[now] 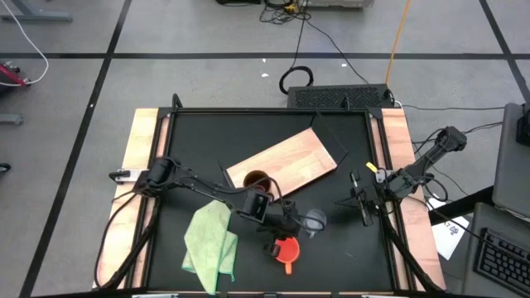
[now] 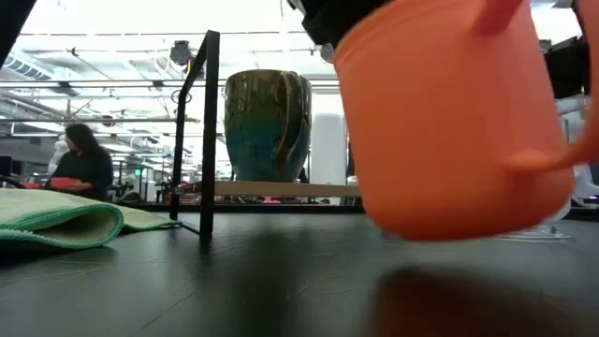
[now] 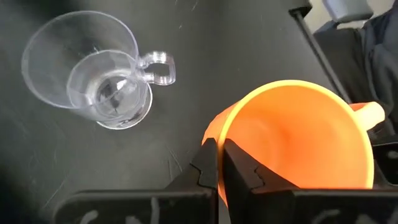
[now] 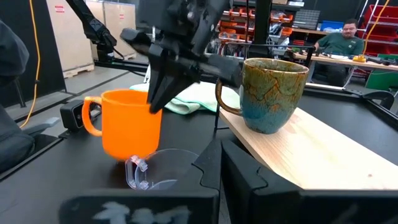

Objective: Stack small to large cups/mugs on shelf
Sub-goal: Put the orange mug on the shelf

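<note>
The orange-red mug (image 1: 286, 247) is near the table's near edge, in my left gripper (image 3: 221, 171), which is shut on its rim. The clear glass cup (image 1: 315, 221) stands on its base just right of it on the black mat, its handle (image 3: 158, 65) showing in the left wrist view. The brown mug (image 1: 257, 178) stands upright on the left end of the light-wood shelf (image 1: 290, 157). My right gripper (image 1: 362, 204) waits shut over the mat's right side, touching nothing. My left gripper holds the orange-red mug by its rim (image 3: 217, 144), on the side opposite the handle (image 3: 373, 115). One finger (image 3: 245, 177) is inside the mug and the other (image 3: 204, 171) outside. The fingers come from above, slanting down. The mug hangs slightly tilted, its bottom (image 2: 449, 232) just off the mat.
A light green cloth (image 1: 211, 238) lies bunched on the mat left of the orange-red mug. A thin black frame (image 2: 208, 131) rises around the mat. Bare mat lies between the shelf and my right gripper. People sit in the room beyond the table.
</note>
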Controlling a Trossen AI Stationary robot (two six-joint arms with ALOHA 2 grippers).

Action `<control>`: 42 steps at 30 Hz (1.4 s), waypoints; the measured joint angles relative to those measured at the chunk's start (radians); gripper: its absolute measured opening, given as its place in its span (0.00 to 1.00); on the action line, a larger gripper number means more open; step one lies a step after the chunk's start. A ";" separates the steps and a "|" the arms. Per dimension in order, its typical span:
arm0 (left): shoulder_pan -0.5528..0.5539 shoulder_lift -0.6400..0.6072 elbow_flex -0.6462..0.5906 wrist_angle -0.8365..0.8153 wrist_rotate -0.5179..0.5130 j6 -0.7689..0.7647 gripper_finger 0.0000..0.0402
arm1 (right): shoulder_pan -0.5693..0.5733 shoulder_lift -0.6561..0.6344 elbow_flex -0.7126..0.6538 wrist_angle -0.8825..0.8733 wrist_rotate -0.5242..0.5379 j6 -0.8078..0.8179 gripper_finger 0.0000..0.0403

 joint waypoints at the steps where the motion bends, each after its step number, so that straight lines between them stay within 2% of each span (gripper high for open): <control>1: 0.000 -0.006 0.000 0.002 0.000 -0.005 0.01 | 0.000 0.000 0.000 0.000 0.000 0.000 0.00; 11: 0.000 -0.089 0.001 0.053 -0.063 -0.092 0.01 | 0.000 0.001 0.001 0.000 0.000 0.000 0.00; 17: 0.007 -0.096 0.001 0.038 -0.084 -0.134 0.01 | 0.000 0.001 0.001 0.000 0.000 0.000 0.00; 26: -0.002 -0.098 0.002 0.123 -0.114 -0.046 0.01 | 0.000 0.001 0.001 0.000 0.000 0.000 0.00; 29: -0.003 -0.098 0.002 0.134 -0.155 -0.013 0.01 | 0.000 0.001 0.001 0.000 0.000 0.007 0.00; 42: -0.003 -0.248 0.003 0.038 -0.294 0.005 0.01 | 0.000 0.001 0.001 -0.007 0.000 0.008 0.00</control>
